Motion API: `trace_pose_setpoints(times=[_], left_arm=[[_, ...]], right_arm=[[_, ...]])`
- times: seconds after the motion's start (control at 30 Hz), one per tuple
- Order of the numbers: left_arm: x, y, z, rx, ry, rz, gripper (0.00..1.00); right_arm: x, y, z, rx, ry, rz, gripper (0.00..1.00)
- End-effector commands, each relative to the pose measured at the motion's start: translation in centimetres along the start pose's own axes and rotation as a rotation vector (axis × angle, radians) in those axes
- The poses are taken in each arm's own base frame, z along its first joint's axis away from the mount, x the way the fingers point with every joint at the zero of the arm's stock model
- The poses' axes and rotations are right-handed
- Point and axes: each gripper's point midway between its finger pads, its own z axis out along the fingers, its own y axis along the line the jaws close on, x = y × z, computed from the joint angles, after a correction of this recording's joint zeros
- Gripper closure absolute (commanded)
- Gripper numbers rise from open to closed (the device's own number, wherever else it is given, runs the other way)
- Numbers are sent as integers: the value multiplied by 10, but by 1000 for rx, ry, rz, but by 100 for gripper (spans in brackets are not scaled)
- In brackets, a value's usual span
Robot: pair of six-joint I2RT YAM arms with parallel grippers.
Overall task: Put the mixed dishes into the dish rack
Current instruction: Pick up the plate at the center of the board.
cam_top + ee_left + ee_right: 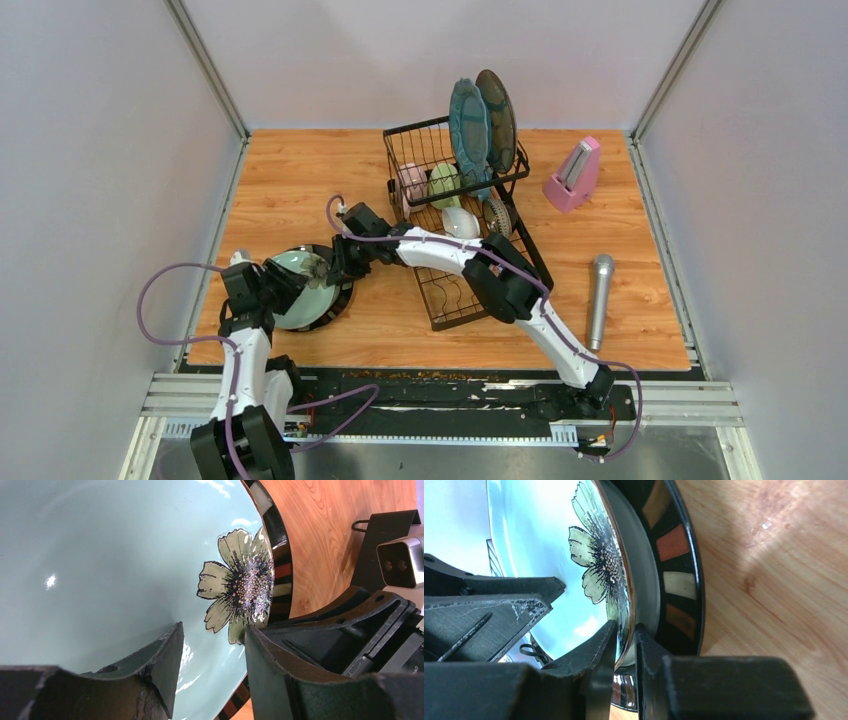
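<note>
A pale-blue plate with a painted flower [298, 282] stands tilted over a dark plate with a coloured block rim [343, 300], left of the dish rack [524, 240]. My right gripper [626, 627] is shut on the flower plate's [534, 530] rim beside the flower, with the dark plate [674, 545] behind it. My left gripper [212, 630] is open in front of the flower plate's face [100, 555], and that plate's edge runs between its fingers. In the top view the left gripper [285, 283] and right gripper [333, 268] flank the plate.
The rack holds two upright plates [470, 125], a pink mug [412, 180], a pale-green mug [443, 182], a white bowl [460, 222] and a patterned bowl [497, 213]. A pink metronome [573, 175] and a silver microphone [599, 300] stand right of it.
</note>
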Motion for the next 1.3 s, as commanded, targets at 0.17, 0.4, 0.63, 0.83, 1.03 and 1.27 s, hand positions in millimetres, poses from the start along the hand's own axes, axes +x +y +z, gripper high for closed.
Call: trace_pose_setpoints(times=[0.17, 0.4, 0.63, 0.83, 1.03, 1.27], left_arm=[[-30, -7, -17, -61, -74, 67, 27], [-54, 13, -36, -234, -178, 64, 10], [-37, 15, -24, -194, -121, 48, 9], [-23, 5, -3, -94, -30, 71, 14], [-12, 13, 12, -96, 40, 66, 16], [-10, 10, 21, -57, 51, 64, 26]], right_arm=[[-30, 0, -19, 67, -130, -6, 100], [-53, 1, -60, 166, -270, -99, 100], [-51, -15, -82, 266, -310, -112, 100], [-50, -30, -86, 330, -328, -93, 100], [-48, -34, -82, 339, -313, -89, 100], [-42, -19, -74, 261, -255, -102, 97]])
